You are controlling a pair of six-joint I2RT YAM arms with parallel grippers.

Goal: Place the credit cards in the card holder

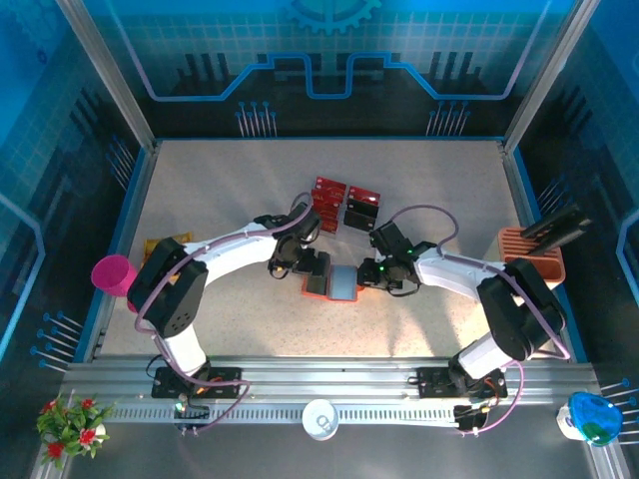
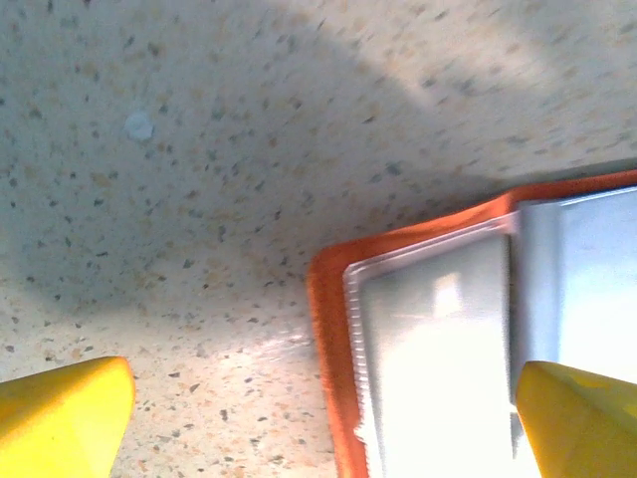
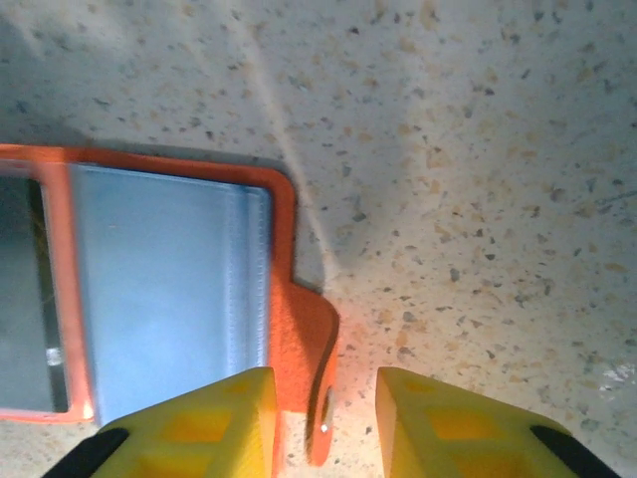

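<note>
The card holder point(image 1: 340, 284) lies open on the table between both grippers, orange-red with grey pockets. My left gripper point(image 1: 309, 267) hovers low over its left half, open wide; in the left wrist view the holder's orange edge point(image 2: 331, 329) and a shiny clear pocket sit between the yellow fingertips point(image 2: 65, 418). My right gripper point(image 1: 371, 273) is at the holder's right edge. Its jaws stand a little apart around the orange snap tab point(image 3: 307, 344), with a gap beside it. Red credit cards point(image 1: 328, 197) and dark ones point(image 1: 359, 213) lie just behind the holder.
A peach slotted stand point(image 1: 532, 255) with a dark flat object leaning in it is at the right edge. A pink cup point(image 1: 113, 273) and an orange item point(image 1: 166, 242) sit at the left edge. A white cup point(image 1: 320, 418) rests on the front rail.
</note>
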